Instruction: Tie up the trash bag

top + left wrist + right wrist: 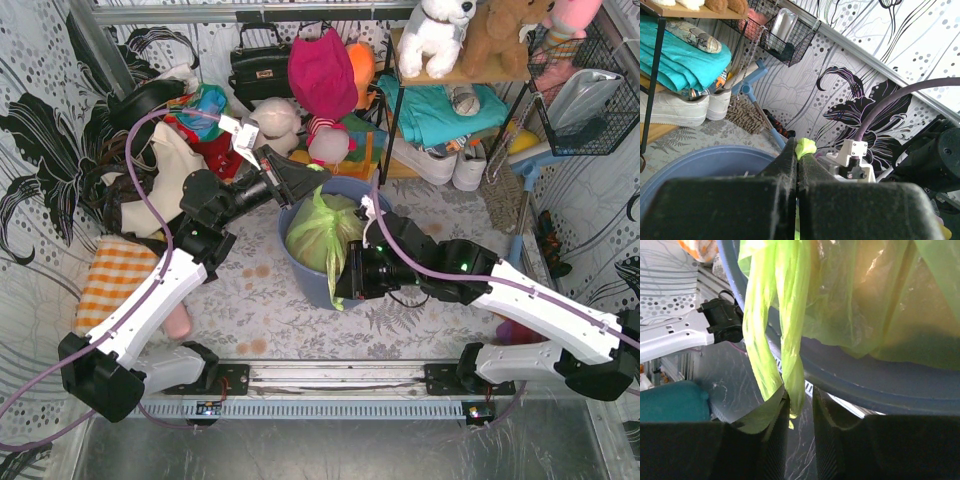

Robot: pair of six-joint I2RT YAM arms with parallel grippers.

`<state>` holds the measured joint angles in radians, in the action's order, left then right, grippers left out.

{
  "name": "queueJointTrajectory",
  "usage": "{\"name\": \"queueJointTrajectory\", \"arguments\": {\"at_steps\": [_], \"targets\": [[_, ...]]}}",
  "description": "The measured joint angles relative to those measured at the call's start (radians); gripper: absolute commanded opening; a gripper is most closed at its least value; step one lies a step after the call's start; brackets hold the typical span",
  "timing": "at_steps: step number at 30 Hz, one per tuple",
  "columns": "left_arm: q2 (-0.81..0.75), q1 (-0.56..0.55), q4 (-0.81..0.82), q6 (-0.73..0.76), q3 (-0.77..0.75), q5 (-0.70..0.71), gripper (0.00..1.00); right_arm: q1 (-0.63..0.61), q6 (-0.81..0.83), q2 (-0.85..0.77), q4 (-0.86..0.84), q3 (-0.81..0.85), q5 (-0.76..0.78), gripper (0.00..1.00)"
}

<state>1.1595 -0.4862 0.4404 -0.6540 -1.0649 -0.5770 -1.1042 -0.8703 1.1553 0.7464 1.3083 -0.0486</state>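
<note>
The lime-green trash bag [322,232] sits in the blue-grey round bin [300,280], with tan scraps showing through it in the right wrist view [865,290]. My left gripper [318,172] is over the bin's far rim, shut on a small wad of the bag's handle [805,147], which sticks out past the fingertips [790,157]. My right gripper [340,285] is at the bin's front wall, open. Two twisted handle strips [785,340] hang over the rim [880,380]. One strip's end dangles between the parted fingers [777,412], resting against the left one.
A shelf [440,75] with plush toys, teal towels [440,110] and white sneakers [670,107] stands behind the bin. A wire basket [585,90] hangs at the right. A black handbag [258,65], a cream tote [170,170] and an orange checked cloth [115,275] lie at the left.
</note>
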Motion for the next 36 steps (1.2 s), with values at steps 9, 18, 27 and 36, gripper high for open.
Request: {"name": "queueJointTrajectory", "arguments": {"at_steps": [9,18,27,36], "targets": [[-0.011,0.0,-0.001,0.016,0.0,0.023,0.0,-0.045,0.0,0.004,-0.014,-0.057,0.048,0.24],[0.028,0.0,-0.057,0.084,-0.024,0.157,0.0,-0.052,0.031,-0.006,-0.073,-0.119,-0.069,0.0],[0.184,-0.004,-0.219,0.198,-0.206,0.299,0.0,-0.05,0.098,-0.114,-0.27,-0.131,-0.225,0.0],[0.294,-0.021,-0.316,0.264,-0.279,0.33,0.0,-0.032,0.169,-0.171,-0.409,-0.264,-0.336,0.0]]}}
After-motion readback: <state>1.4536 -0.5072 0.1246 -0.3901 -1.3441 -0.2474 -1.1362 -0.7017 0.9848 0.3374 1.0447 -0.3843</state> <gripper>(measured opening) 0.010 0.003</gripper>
